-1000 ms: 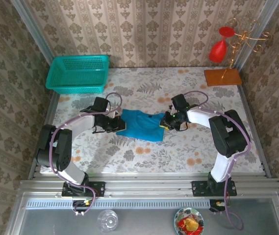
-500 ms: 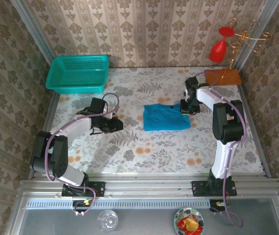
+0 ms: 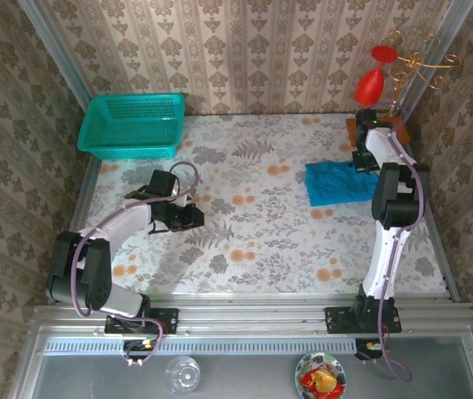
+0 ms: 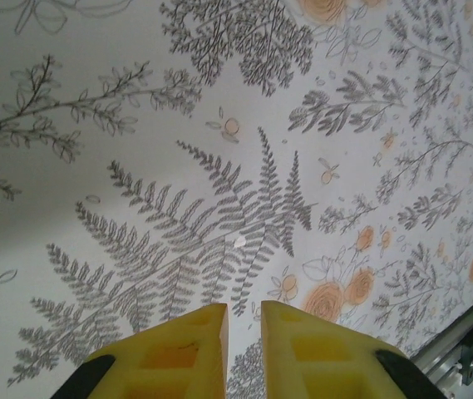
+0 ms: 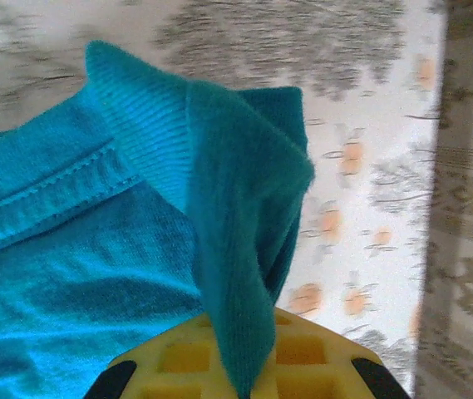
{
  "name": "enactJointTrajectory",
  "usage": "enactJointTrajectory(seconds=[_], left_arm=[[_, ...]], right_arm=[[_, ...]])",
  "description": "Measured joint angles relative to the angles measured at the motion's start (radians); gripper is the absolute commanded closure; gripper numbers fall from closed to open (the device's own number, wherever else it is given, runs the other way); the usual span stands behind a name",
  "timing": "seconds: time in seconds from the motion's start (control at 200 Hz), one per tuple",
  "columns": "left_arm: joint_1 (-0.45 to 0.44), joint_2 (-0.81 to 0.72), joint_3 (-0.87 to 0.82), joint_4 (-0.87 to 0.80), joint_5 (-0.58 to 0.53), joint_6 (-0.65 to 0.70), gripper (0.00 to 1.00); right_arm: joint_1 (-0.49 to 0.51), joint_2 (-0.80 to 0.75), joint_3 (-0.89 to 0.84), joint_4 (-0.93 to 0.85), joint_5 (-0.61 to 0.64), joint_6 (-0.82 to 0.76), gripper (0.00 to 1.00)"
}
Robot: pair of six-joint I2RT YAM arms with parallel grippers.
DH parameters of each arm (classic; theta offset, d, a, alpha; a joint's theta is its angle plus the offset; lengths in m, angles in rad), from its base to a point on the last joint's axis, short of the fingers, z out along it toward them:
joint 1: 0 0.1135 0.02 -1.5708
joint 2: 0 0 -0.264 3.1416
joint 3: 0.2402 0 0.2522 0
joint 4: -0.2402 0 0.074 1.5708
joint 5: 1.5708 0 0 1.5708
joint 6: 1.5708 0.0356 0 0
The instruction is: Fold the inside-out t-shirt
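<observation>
item: plain teal-blue cotton t-shirt (image 3: 338, 183), bunched. dragged from centre of floral worktop (image 3: 253, 241) to its right edge, ribbed fold clamped in right pincer (image 5: 236, 366). left pincer (image 4: 243, 332) barely parted, empty, left of centre. folding unfinished; probably needs respreading.

Left arm (image 3: 124, 220) and right arm (image 3: 379, 270): white tubular links, black joint housings, each on a black base plate (image 3: 149, 320). A purple cable (image 3: 188, 170) loops out behind each wrist. Left fingers (image 4: 178, 353): yellow moulded blocks with square recessed pockets, black rounded parts at the outer corners nearest the wrist; right fingers (image 5: 311, 353) identical
</observation>
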State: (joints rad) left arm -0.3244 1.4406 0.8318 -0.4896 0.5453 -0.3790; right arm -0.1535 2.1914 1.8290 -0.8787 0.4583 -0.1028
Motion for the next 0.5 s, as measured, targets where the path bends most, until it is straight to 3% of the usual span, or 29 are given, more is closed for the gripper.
enactJointTrajectory(seconds=[0.5], left_arm=[[0.011, -0.048, 0.0, -0.051, -0.035, 0.002, 0.79]], right_arm=[[-0.105, 0.246, 0.402, -0.003, 0.062, 0.003, 0.99]])
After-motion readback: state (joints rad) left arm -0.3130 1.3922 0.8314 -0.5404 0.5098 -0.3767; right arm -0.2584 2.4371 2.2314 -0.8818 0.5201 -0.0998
